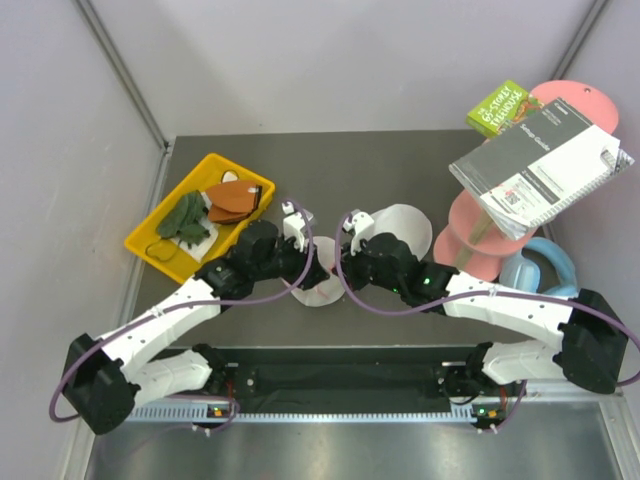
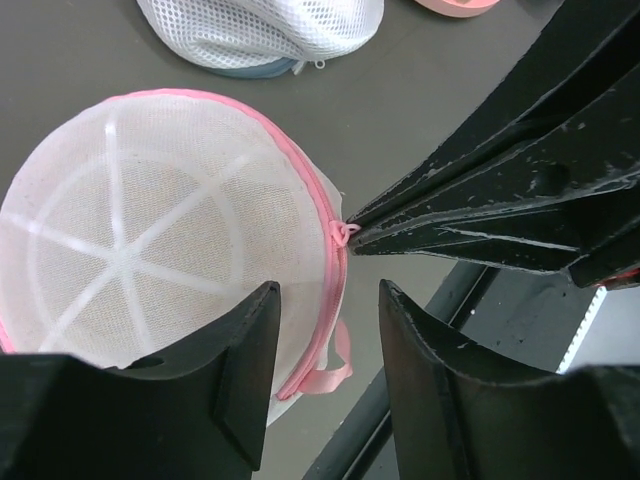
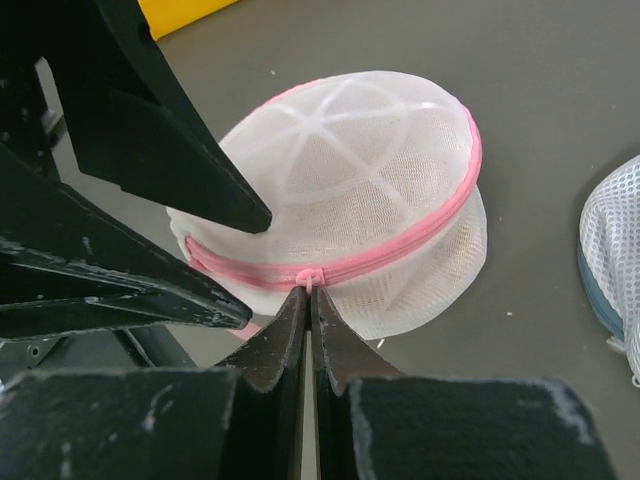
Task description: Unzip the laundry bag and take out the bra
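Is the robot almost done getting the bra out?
Not yet. Done: the right gripper is shut on the pink zipper pull of the laundry bag. In hand: the open left gripper straddles the bag's rim, likely to steady it. Left: the zip looks closed, so unzipping comes next, then pulling out the bra, which I can't make out through the mesh.

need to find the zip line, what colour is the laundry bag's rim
Pink; the laundry bag shows it best in the right wrist view.

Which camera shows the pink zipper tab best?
The right wrist view: the zipper tab sits centred, pinched by the right gripper. The left wrist shows it small at the rim; from above, arms hide it.
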Robot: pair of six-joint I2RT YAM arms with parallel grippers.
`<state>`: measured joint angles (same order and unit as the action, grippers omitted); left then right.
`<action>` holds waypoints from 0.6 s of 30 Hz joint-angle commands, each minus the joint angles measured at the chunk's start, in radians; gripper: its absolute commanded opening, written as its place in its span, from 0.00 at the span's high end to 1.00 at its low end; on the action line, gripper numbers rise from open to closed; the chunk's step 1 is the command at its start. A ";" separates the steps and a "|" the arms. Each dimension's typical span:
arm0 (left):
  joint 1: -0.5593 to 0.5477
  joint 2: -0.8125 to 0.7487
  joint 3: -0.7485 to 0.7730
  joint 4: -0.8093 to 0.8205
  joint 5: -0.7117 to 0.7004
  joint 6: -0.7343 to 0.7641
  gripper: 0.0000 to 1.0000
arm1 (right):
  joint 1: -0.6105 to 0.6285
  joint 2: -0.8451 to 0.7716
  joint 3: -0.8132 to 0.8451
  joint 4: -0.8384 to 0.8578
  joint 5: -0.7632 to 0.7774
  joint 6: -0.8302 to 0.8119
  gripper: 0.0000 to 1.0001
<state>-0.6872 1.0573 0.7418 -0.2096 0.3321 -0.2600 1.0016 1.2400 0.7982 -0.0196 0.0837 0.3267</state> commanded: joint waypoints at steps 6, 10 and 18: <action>0.000 0.018 -0.024 0.058 0.016 -0.005 0.83 | 0.014 -0.025 0.002 0.066 -0.004 0.015 1.00; 0.002 0.018 -0.022 0.049 0.013 -0.002 1.00 | 0.011 -0.025 0.006 0.046 0.022 0.009 1.00; 0.000 -0.002 -0.019 0.026 -0.002 0.007 1.00 | -0.041 -0.040 -0.017 0.033 0.027 0.011 1.00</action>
<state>-0.6872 1.0744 0.7254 -0.2008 0.3355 -0.2657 0.9916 1.2381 0.7940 -0.0086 0.0879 0.3344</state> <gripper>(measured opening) 0.013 0.008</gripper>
